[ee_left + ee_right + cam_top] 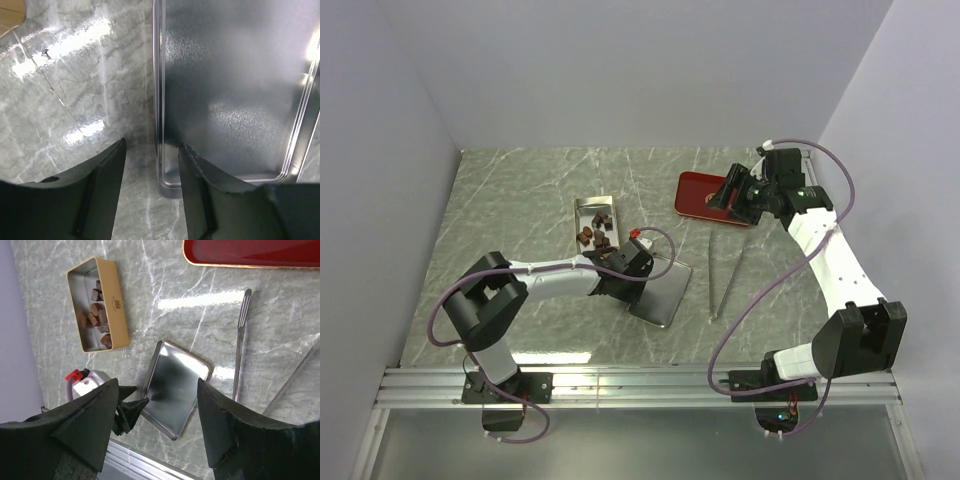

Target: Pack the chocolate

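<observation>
The chocolate, several small brown lumps, lies in the open gold tin left of centre; both also show in the right wrist view, chocolate in tin. The tin's lid lies upside down, silver inside up. My left gripper is open at the lid's left edge. In the left wrist view its fingers straddle the rim near a corner of the lid, one inside and one outside. My right gripper is open and empty, held above the red tray.
Metal tongs lie right of the lid, also in the right wrist view. The red tray is at the back right. Grey walls enclose the marble table on three sides; an aluminium rail runs along the near edge.
</observation>
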Controlling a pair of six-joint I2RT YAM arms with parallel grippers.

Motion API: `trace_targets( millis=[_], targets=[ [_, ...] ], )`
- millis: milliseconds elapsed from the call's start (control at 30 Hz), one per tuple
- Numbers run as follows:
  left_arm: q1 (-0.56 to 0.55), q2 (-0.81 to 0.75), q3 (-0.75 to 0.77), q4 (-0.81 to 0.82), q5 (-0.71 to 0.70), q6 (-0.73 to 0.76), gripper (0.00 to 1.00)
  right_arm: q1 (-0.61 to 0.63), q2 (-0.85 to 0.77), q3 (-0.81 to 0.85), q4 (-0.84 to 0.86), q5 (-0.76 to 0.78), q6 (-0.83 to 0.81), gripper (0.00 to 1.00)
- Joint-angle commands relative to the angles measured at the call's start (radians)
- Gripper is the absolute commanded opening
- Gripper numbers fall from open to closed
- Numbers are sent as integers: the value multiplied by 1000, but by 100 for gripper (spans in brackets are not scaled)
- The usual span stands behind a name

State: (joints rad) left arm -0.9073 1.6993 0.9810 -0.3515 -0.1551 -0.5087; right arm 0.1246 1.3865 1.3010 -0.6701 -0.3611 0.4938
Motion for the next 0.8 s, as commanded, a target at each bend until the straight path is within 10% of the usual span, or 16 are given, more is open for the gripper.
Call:
trace_targets(
  millis=[0, 467, 767],
  targets=[
    [-4, 17, -1, 3, -23, 13, 49, -8, -37, -8, 44, -7, 6, 70],
    [-5, 82, 21, -46, -11, 35, 0, -8, -30, -17, 63, -10, 19, 70],
    [-5, 24, 80, -106, -24, 45, 0, -8, -37, -13, 58, 7, 5, 70]
  ],
)
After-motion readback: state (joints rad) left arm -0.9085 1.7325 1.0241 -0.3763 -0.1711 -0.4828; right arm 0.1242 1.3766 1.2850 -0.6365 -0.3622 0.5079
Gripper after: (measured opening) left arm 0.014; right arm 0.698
